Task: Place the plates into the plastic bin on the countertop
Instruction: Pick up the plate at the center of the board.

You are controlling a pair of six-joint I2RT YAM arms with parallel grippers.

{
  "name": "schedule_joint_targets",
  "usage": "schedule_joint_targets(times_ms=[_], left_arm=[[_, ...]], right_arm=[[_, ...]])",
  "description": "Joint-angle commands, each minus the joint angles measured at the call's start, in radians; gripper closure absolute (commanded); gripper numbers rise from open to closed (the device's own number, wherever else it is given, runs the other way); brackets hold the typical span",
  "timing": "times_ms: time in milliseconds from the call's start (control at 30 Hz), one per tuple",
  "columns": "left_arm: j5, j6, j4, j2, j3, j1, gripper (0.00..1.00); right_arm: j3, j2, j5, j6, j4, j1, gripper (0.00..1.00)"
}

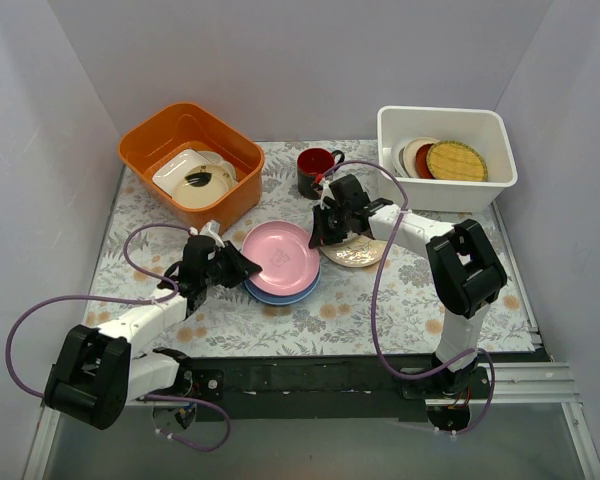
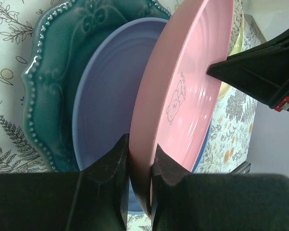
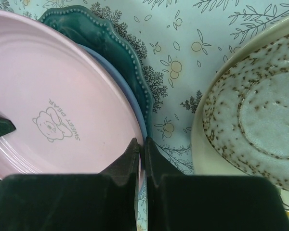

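The left pincer (image 2: 141, 144) is clamped on the near rim of the pink plate (image 2: 192, 96), with one finger on the upper face and the other under the rim, between it and the blue plate (image 2: 111, 96) below. The right pincer (image 3: 140, 142) has its fingers together with the thin rim of the pink plate between them. Its tips are at the opposite edge of the pink plate. The pink plate lies on top of a stack in the middle of the desk (image 1: 380, 310), over the blue plate and a teal plate (image 2: 53, 82) with a beaded edge. A speckled cream plate (image 3: 260, 110) lies just beside the stack, under the right arm. The plastic bin (image 1: 450, 195) stands at the far right corner, well apart from the stack, and holds a yellow woven plate (image 1: 456, 160) and some pale and red-brown plates leaning together. At the far left an orange tub (image 1: 230, 205) holds white dishes (image 1: 192, 175). A dark mug (image 1: 315, 170) stands between the tub and the bin, just behind the right pincer.
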Motion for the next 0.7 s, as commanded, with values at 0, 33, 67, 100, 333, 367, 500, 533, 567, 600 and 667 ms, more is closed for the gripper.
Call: schedule_joint_targets(times_ms=[0,33,67,100,333,367,500,533,567,600,667], left_arm=[[0.016,0.02,0.01,-0.038,0.012,-0.014,1.0],[0.013,0.02,0.009,-0.04,0.009,-0.014,1.0],[0.011,0.02,0.006,-0.043,0.009,-0.014,1.0],[0.01,0.02,0.005,-0.046,0.011,-0.014,1.0],[-0.006,0.026,-0.017,-0.067,0.02,-0.014,1.0],[-0.012,0.027,-0.017,-0.067,0.02,-0.014,1.0],[-0.015,0.026,-0.023,-0.072,0.019,-0.014,1.0],[-0.015,0.026,-0.026,-0.074,0.018,-0.014,1.0],[-0.015,0.026,-0.026,-0.077,0.018,-0.014,1.0],[-0.018,0.027,-0.027,-0.078,0.018,-0.014,1.0],[-0.021,0.027,-0.032,-0.083,0.02,-0.014,1.0]], right_arm=[[0.007,-0.04,-0.032,0.02,0.047,0.014,0.97],[0.007,-0.039,-0.031,0.02,0.047,0.014,0.97],[0.005,-0.042,-0.031,0.018,0.047,0.014,0.95],[0.005,-0.043,-0.031,0.018,0.049,0.014,0.94],[-0.004,-0.068,-0.023,0.026,0.057,0.014,0.67],[-0.002,-0.071,-0.018,0.026,0.052,0.012,0.55],[-0.005,-0.095,-0.014,0.035,0.061,0.012,0.3],[-0.004,-0.099,-0.011,0.035,0.061,0.012,0.26],[-0.004,-0.102,-0.008,0.033,0.06,0.012,0.21],[-0.005,-0.105,-0.004,0.033,0.06,0.012,0.19],[-0.004,-0.111,0.005,0.035,0.055,0.012,0.15]])
